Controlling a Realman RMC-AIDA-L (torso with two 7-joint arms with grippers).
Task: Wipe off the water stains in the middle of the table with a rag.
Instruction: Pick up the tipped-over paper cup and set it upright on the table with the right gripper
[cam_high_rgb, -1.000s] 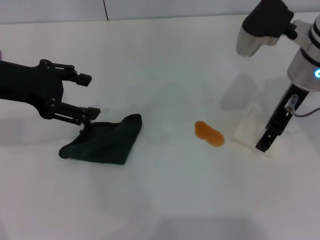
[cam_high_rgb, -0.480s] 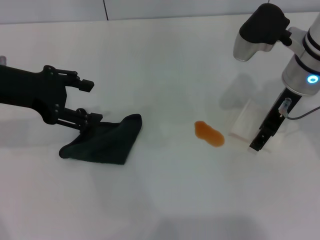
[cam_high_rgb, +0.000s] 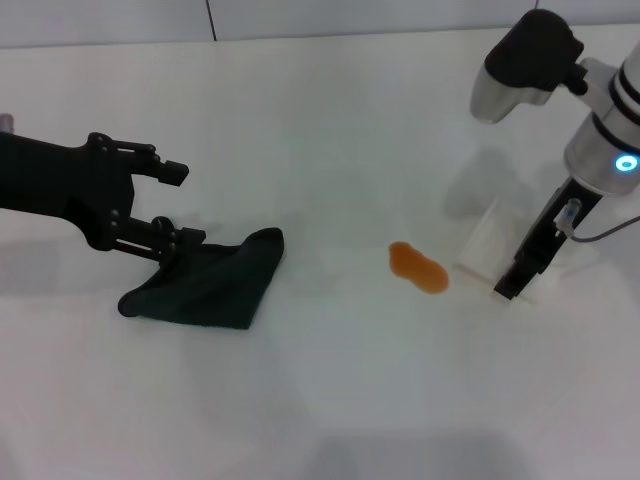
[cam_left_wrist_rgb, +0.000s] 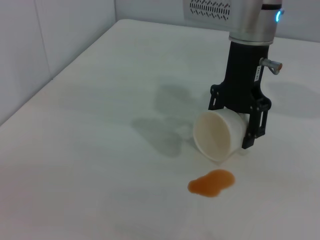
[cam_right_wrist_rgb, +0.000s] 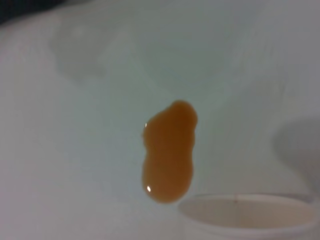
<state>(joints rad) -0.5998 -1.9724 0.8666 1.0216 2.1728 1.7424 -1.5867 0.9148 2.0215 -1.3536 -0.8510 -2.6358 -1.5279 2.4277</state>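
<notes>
Bare table (cam_high_rgb: 330, 120) is lying open between the rag (cam_high_rgb: 205, 280) and the water stains (cam_high_rgb: 418, 268) — nothing is standing in that stretch, and the near side of the tabletop is likewise lying bare. On the stains' right, a white cup (cam_high_rgb: 492, 243) is lying tipped on its side just beside them, with the right gripper (cam_left_wrist_rgb: 241, 136) closing around it and blocking passage from that side. The left gripper (cam_high_rgb: 175, 205) is hanging spread at the rag's left corner — its lower finger is hovering above the cloth, barring that edge.
</notes>
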